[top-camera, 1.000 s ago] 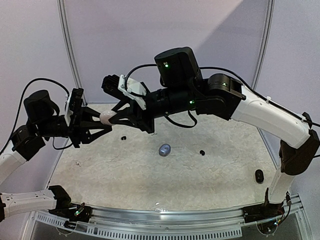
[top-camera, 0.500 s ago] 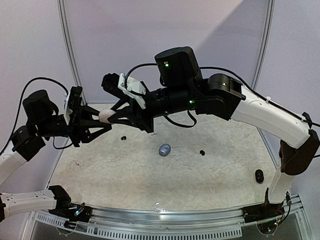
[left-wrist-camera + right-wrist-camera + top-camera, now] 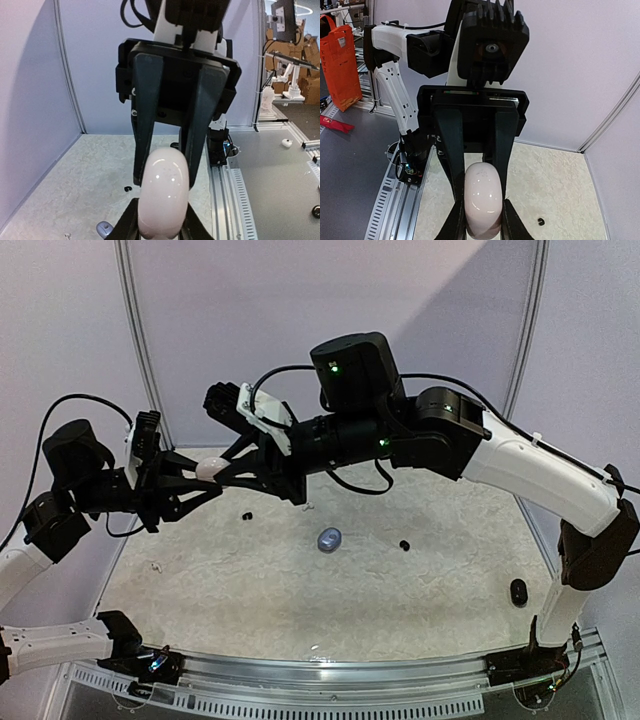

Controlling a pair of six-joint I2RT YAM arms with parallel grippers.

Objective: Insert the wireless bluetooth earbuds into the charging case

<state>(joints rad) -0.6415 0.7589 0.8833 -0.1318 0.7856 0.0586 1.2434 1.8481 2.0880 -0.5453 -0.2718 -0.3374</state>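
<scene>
A glossy white charging case is held in the air over the table's far left, closed, between both grippers. My left gripper is closing on one end of it and my right gripper is shut on the other. In the left wrist view the case fills the space between my left gripper's fingers, with the right gripper's fingers flanking its far end. The right wrist view shows the same case. Two black earbuds lie on the table. I can also make out small white things like buds there.
A silvery-grey case lies mid-table, also low in the left wrist view. A black case lies near the right arm's base. One black bud shows in each wrist view. Walls close off the back and sides.
Both grippers, still joined on the white case, have barely moved. Nothing on the table has moved.
</scene>
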